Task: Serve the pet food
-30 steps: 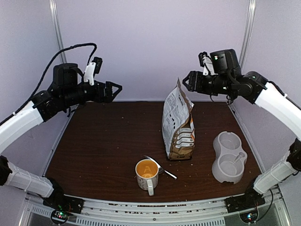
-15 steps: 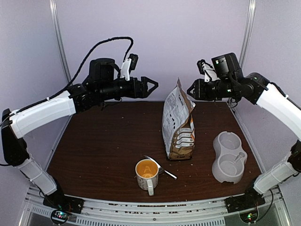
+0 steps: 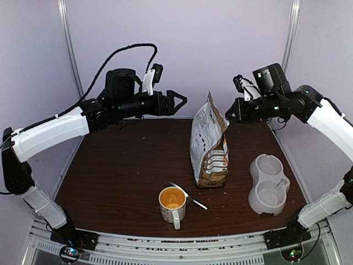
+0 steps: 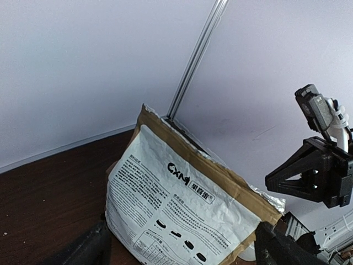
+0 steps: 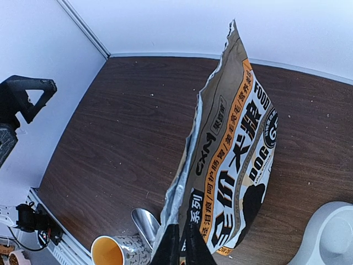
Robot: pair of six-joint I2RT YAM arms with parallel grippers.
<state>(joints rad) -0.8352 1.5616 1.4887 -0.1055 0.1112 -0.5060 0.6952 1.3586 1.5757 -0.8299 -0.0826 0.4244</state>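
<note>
The pet food bag (image 3: 209,149) stands upright mid-table with its top torn open; the pet food itself is hidden inside. The right wrist view shows its orange and tan printed front (image 5: 237,160). My right gripper (image 3: 227,114) is at the bag's upper right corner. Its fingers (image 5: 183,244) are closed together just off the silver-lined torn edge. My left gripper (image 3: 181,102) hovers open in the air left of the bag's top, apart from it. In the left wrist view the bag's white back (image 4: 182,204) fills the gap between the wide-spread fingers (image 4: 276,248).
A white mug (image 3: 172,203) with an orange inside stands in front of the bag, with a metal spoon (image 3: 188,196) lying beside it. A pale double pet bowl (image 3: 268,184) sits at the right. Crumbs dot the brown table (image 3: 121,171).
The left arm swung in from the far left and now hovers near the bag's top. The right gripper lowered slightly to the bag's corner and closed its fingers.
</note>
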